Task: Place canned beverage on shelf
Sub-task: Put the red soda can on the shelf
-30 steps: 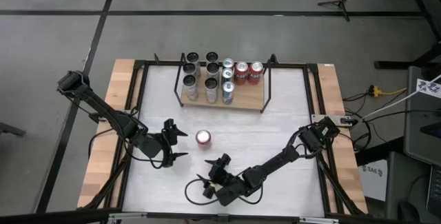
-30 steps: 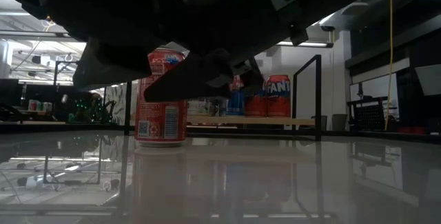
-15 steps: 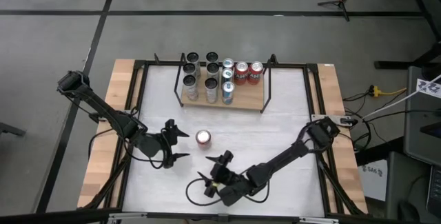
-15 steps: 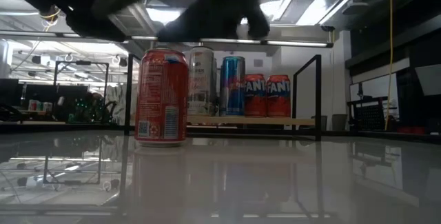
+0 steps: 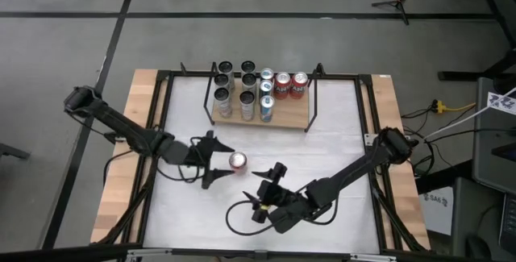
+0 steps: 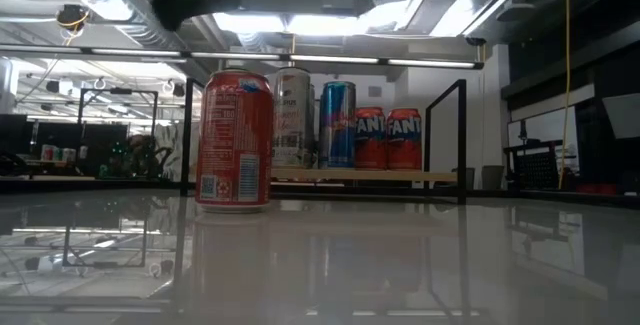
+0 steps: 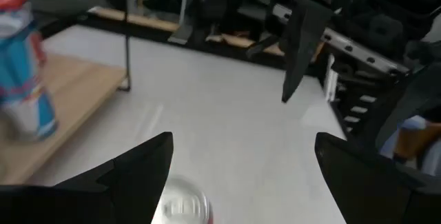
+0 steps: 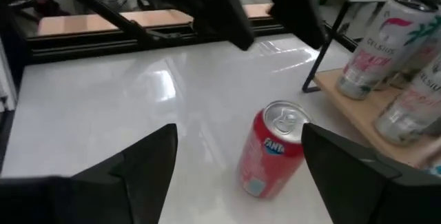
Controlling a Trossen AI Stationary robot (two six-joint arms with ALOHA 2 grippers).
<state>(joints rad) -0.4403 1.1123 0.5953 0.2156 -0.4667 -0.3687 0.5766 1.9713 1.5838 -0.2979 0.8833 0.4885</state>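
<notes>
- Left gripper: jaws spread wide, holding nothing, 2 dark pointed fingers either side of the red can, just left of it, not touching.
- Right gripper: also open, empty, near front of table, can a bit beyond it.
- 1 red Fanta can, metal cylinder w/ silver top, upright on glossy white tabletop, mid-table, not on the shelf.
- Shelf at far side: light-wood board, thin black rod uprights; 11 cans on it – 2 red, approx 3 blue/silver, rest pale w/ dark tops.
</notes>
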